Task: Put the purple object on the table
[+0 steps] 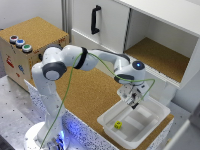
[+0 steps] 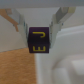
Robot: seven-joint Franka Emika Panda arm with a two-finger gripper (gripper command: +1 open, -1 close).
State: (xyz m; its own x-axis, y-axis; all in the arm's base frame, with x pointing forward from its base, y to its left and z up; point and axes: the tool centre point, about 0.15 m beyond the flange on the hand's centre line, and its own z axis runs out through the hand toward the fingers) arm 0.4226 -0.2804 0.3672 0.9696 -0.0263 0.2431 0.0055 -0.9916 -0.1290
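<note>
1. Hanging between the gripper's (image 2: 42,31) two fingers (image 2: 20,22), the purple cube (image 2: 41,41) is clamped from both sides; yellow markings show on two of its faces in the wrist view.
2. Seen from the exterior view, the gripper (image 1: 133,102) is up in the air over the far rim of a white tray (image 1: 157,111), and the cube itself is too small and dark there to make out clearly.
3. Below the cube in the wrist view lie the brown cork of the table (image 2: 15,67) on one side and the tray's white rim (image 2: 67,65) on the other, so the cube sits about over the tray's edge, touching neither.
4. A small yellow cube (image 1: 118,125) rests on the tray's floor, toward the near corner.
5. The tray stands on the table (image 1: 90,92) at the exterior view's right end, near the speckled edge.
6. The white arm (image 1: 80,60) reaches from its base (image 1: 42,137) at the exterior view's lower left across the table.
7. Behind the table is a white cabinet (image 1: 150,30) with an open cork-floored shelf and a closed door with a black handle (image 1: 95,19).
8. At the exterior view's upper left stands a cork-topped box (image 1: 35,35) with coloured buttons (image 1: 20,43).
</note>
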